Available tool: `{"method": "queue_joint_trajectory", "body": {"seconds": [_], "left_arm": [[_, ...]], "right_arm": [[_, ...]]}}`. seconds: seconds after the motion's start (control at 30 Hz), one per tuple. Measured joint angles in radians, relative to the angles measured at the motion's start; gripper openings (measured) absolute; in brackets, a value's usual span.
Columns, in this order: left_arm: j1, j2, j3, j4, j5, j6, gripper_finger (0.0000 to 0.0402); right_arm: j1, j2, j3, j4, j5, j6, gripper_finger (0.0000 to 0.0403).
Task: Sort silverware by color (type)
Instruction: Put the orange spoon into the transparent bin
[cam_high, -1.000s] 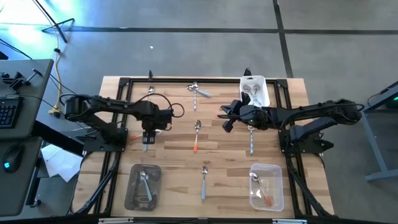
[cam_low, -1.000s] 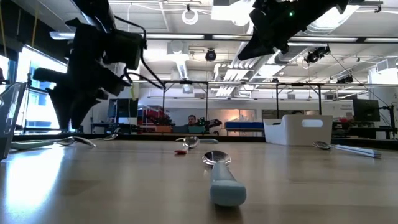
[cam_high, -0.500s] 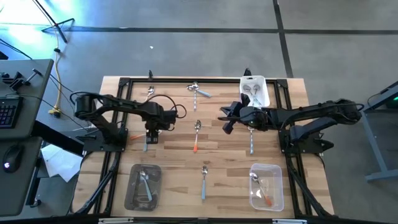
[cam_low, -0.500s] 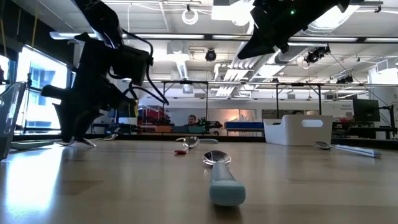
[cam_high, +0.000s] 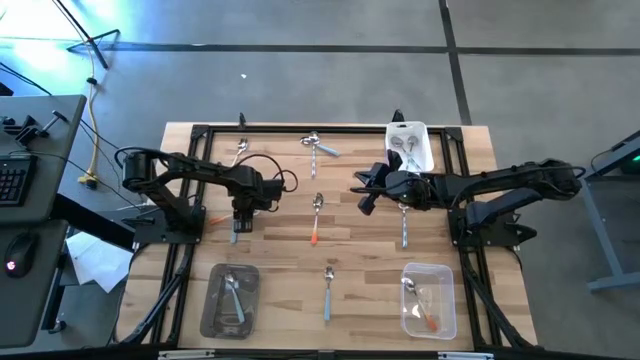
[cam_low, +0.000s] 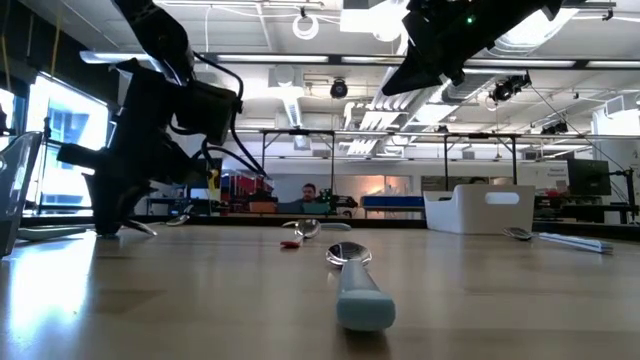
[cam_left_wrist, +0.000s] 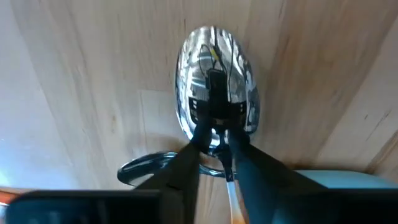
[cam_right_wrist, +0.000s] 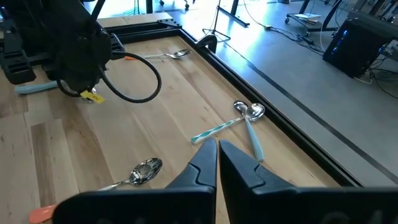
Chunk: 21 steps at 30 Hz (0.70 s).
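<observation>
Seen from above, the left claw points down onto the table at about 9 o'clock from its centre, over a spoon with an orange-ended handle. That view hides the grip, but the left wrist view shows it: the two dark fingers stand narrow on either side of the spoon's thin neck just below its shiny bowl, which lies flat on the wood. The low view shows the same claw with its tips down at the table top. The right claw hangs above the middle of the table, well clear of it in the low view, and its own wrist view shows the fingers pressed together with nothing between them. The high view alone lays out the remaining silverware: an orange-handled spoon at the centre, a blue-handled one toward 6 o'clock, another toward 3 o'clock beneath the right arm, two crossed spoons at 12 o'clock and one at 11 o'clock. A white tub at 1 o'clock holds spoons, as do a clear tub at 7 o'clock and another at 5 o'clock. The low view shows a person in the room beyond.
</observation>
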Motion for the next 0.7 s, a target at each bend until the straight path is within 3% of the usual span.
{"method": "queue_joint_trajectory", "body": {"seconds": [0.23,0.7], "left_arm": [[0.0,-0.003,0.0,0.004,-0.016,0.001,0.0008],[0.0,-0.093,0.058,-0.077,-0.014,-0.06,0.0005]], "right_arm": [[0.0,0.0,0.0,0.0,0.0,0.0,0.0],[0.0,0.0,0.0,0.0,0.001,0.0,0.0]]}}
